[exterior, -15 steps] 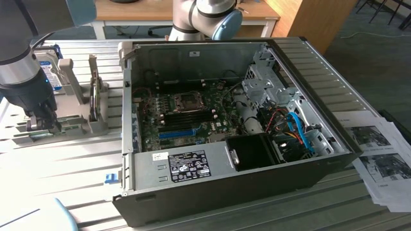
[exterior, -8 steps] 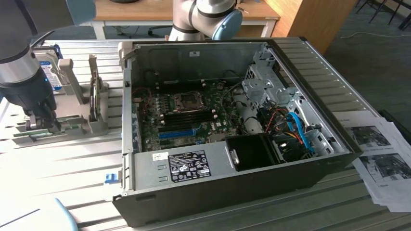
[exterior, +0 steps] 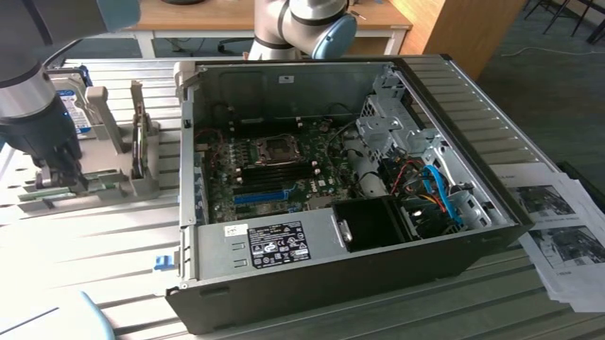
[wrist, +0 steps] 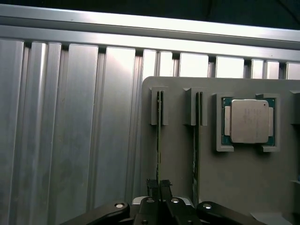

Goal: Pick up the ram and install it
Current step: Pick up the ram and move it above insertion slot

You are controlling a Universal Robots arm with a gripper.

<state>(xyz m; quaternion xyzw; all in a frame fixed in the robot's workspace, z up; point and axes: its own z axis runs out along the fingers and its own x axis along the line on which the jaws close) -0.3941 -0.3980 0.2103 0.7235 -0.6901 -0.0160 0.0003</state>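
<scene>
Tabletop [exterior: 104, 234] of ribbed metal bears a grey holder [wrist: 178, 173]; gripper [wrist: 159, 184] is clamped on the ram [wrist: 159, 140] standing there.

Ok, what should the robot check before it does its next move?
1. End effector shut on the ram: ok.
2. Ram standing on edge in its slot of the gray holder: ok.
3. Second stick in the neighbouring slot, apart from the fingers: ok.
4. Computer case lying with its side open, motherboard showing: ok.
5. Memory slots on the motherboard free for the ram: cannot tell.
</scene>
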